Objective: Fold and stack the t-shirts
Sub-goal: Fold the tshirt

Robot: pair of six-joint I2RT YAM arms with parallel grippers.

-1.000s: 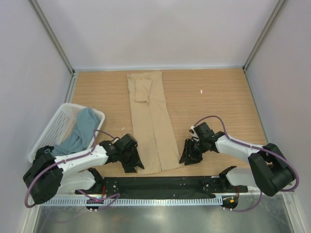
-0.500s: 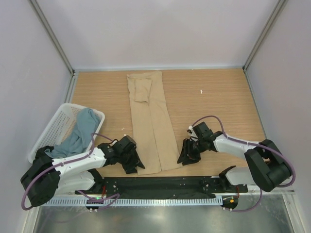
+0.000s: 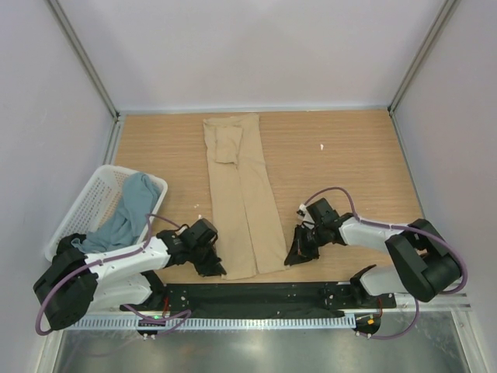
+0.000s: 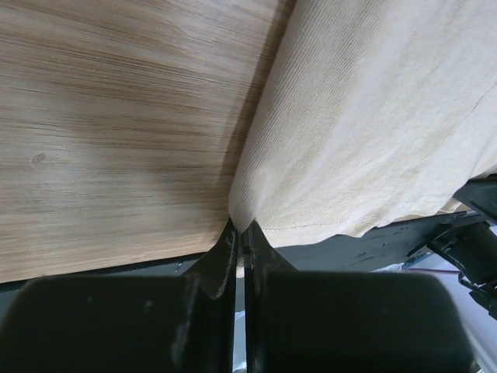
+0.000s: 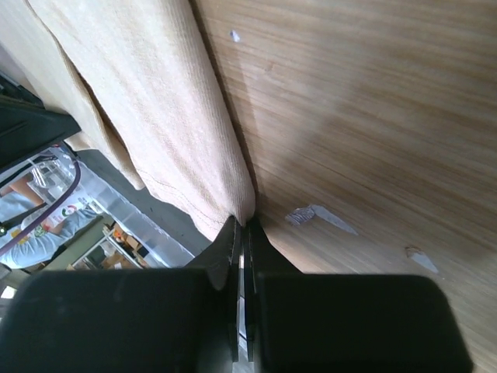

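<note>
A tan-beige t-shirt [image 3: 239, 194] lies folded into a long narrow strip down the middle of the table, from the back edge to the front. My left gripper [image 3: 218, 270] is shut on its near left corner; in the left wrist view the tan cloth [image 4: 365, 132] is pinched at that gripper's [image 4: 240, 233] fingertips. My right gripper [image 3: 291, 259] is shut on the near right corner, and the right wrist view shows the cloth [image 5: 163, 109] nipped at that gripper's [image 5: 245, 228] tips. A grey-blue t-shirt [image 3: 126, 211] lies crumpled in the basket.
A white mesh basket [image 3: 84, 203] stands at the left, tilted, close to the left arm. A black strip [image 3: 256, 294] runs along the near table edge under the shirt's hem. Small white scraps [image 5: 314, 216] lie on the wood by the right gripper. Grey walls close in three sides.
Both grippers have closed on the shirt's near corners. The left one stayed in place and the right one barely shifted, each a little lower.
</note>
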